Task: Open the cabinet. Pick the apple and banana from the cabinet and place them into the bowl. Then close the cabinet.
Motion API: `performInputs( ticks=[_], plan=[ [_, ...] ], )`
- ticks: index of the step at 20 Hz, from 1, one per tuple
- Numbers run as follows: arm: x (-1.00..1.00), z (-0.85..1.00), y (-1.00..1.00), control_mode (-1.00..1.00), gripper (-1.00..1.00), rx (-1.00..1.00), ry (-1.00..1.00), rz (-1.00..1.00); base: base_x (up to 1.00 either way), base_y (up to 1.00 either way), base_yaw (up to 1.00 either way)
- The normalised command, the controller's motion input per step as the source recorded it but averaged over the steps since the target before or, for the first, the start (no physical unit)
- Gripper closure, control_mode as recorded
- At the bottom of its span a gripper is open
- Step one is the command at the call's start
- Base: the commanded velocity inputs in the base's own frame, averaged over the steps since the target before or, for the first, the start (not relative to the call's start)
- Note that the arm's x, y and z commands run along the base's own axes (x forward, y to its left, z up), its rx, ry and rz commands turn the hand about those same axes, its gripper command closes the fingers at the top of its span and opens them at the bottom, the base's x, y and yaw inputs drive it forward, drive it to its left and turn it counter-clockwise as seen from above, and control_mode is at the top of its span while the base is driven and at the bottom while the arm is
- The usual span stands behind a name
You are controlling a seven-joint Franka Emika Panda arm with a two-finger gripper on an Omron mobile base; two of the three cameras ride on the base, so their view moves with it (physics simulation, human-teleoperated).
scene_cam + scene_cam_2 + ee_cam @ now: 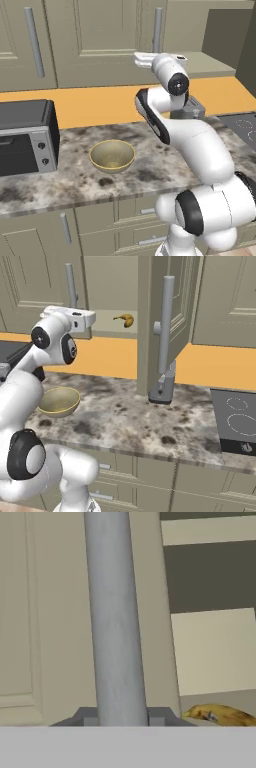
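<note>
Inside the cabinet (165,316), one banana (125,319) lies on the shelf behind the swung-out right door. Gripper (122,719) fingers are clamped on the left door's bar handle (114,617). One bowl (112,155) sits free on the counter (150,421), toaster oven (25,135) beside it.

One banana (124,319), one bowl (112,155), one toaster oven (25,136).
</note>
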Motion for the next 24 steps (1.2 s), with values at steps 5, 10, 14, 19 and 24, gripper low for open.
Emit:
performInputs(
  ticks=[5,10,14,19,24],
  plan=[
    [-0.82,0.14,0.31,-1.00,1.00,0.00,0.00,-0.10,0.00,0.00,0.00],
    [-0.92,0.09,0.58,-1.00,1.00,0.00,0.00,-0.12,0.00,0.00,0.00],
    [-0.94,0.11,0.93,-1.00,1.00,-0.02,-0.03,-0.17,0.00,0.00,0.00],
    [-0.93,0.10,0.99,-1.00,1.00,-0.02,-0.04,-0.18,0.00,0.00,0.00],
    [-0.79,0.04,1.00,-1.00,1.00,-0.01,-0.05,-0.19,0.00,0.00,0.00]
  ],
)
